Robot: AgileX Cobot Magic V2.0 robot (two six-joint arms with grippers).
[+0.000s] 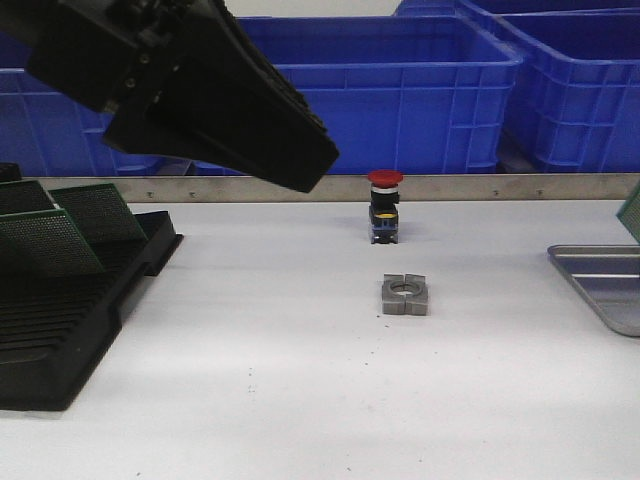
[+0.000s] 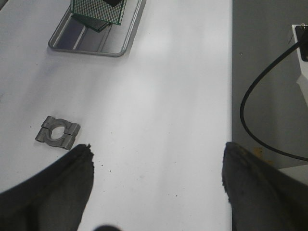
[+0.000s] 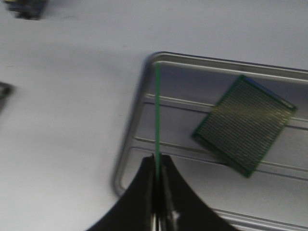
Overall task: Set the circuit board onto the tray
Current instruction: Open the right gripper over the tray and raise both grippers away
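My right gripper point(image 3: 158, 161) is shut on a green circuit board point(image 3: 157, 110), seen edge-on and upright above the near-left part of the silver tray point(image 3: 192, 86). A second green board point(image 3: 245, 125) lies flat in the tray. In the front view the tray point(image 1: 605, 285) is at the right edge, with a corner of the held board point(image 1: 632, 215) above it. The left wrist view shows the tray point(image 2: 77, 38) and boards point(image 2: 98, 12) far off. My left gripper point(image 2: 156, 159) is open and empty, raised high over the middle of the table.
A black slotted rack point(image 1: 70, 310) with several green boards point(image 1: 50, 245) stands at the left. A red push-button switch point(image 1: 385, 205) and a grey metal clamp piece point(image 1: 405, 295) sit mid-table. Blue crates point(image 1: 400, 90) line the back. A black cable point(image 2: 255, 120) hangs past the table edge.
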